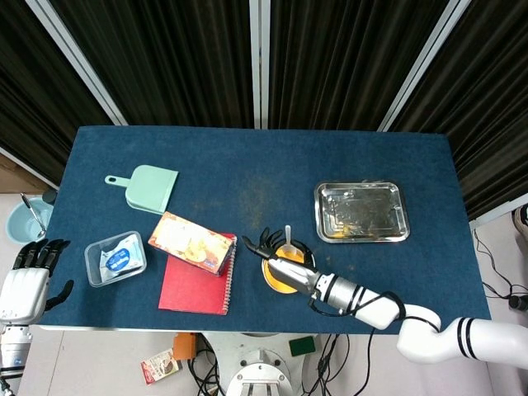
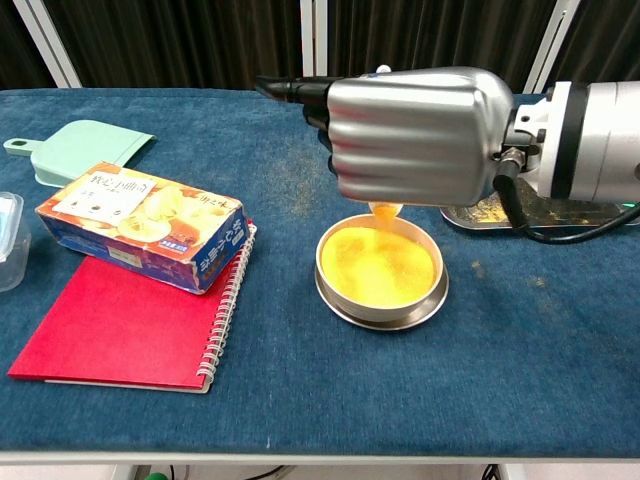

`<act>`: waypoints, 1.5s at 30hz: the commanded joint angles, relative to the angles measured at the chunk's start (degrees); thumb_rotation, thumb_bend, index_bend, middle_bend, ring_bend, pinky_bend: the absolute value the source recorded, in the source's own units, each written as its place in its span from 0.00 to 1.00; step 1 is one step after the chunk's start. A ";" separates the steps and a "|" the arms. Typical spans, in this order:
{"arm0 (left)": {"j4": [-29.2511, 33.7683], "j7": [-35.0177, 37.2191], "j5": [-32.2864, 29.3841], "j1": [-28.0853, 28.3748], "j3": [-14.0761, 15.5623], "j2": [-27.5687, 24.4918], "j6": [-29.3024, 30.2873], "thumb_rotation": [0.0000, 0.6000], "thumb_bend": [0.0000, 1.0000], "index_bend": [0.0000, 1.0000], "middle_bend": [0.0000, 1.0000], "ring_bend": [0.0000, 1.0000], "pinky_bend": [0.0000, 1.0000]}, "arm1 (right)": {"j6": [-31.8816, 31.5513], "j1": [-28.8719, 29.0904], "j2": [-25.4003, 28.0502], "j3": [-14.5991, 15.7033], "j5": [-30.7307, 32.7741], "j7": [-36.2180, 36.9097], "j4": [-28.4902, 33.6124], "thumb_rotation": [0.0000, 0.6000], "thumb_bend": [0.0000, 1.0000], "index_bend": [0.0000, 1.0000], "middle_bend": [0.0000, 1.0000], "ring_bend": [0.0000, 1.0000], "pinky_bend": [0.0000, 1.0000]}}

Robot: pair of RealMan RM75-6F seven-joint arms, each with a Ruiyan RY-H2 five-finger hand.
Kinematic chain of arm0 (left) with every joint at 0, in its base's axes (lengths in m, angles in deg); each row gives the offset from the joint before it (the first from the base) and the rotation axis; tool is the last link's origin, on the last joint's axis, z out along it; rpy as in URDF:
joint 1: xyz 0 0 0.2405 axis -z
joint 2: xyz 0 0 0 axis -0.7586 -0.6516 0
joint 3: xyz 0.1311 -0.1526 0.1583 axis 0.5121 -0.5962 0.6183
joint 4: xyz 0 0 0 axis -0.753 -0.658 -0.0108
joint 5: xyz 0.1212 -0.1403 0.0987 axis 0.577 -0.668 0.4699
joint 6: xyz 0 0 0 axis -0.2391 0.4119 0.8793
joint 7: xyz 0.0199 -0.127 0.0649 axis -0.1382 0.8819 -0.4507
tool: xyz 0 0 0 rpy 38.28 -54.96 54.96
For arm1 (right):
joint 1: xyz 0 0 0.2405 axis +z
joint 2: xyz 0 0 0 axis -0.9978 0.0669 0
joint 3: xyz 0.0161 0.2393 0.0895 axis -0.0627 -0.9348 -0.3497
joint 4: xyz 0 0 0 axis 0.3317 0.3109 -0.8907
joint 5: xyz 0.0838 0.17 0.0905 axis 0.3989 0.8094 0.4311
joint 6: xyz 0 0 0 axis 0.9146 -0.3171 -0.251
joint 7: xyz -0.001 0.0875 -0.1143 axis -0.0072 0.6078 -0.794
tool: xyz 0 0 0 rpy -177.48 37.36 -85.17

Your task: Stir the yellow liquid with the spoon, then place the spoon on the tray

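Most of the spoon (image 2: pixel 384 210) is hidden under your right hand (image 2: pixel 415 135); its fingers hold it above the bowl (image 2: pixel 380 268) of yellow powder (image 2: pixel 378 266). Your left hand (image 1: pixel 25 285) hangs beside the bench (image 1: pixel 247 165), fingers apart.

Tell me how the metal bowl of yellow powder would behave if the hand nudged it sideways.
The bowl looks low and wide with a flared base, so it would probably slide on the blue cloth rather than tip. The yellow powder sits near the rim, so a quick shove would likely spill some out. The right hand holds the spoon over it.
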 commanded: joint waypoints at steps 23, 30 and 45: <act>-0.18 0.05 -0.11 0.05 -0.10 0.48 -0.33 1.00 0.28 0.16 0.16 0.10 0.12 | -1.63 1.86 -2.14 2.50 5.04 -1.75 1.07 1.00 0.48 0.90 0.61 0.36 0.00; 0.13 -0.16 -0.19 0.04 -0.06 0.19 -0.46 1.00 0.28 0.16 0.15 0.10 0.12 | -3.02 2.48 -1.45 3.01 3.85 2.42 1.27 1.00 0.48 0.90 0.61 0.37 0.00; 1.45 -1.27 0.15 0.33 -0.18 -0.59 -0.53 1.00 0.28 0.16 0.15 0.10 0.12 | -12.36 -1.65 -0.15 3.22 3.62 15.33 -1.52 1.00 0.48 0.91 0.60 0.37 0.00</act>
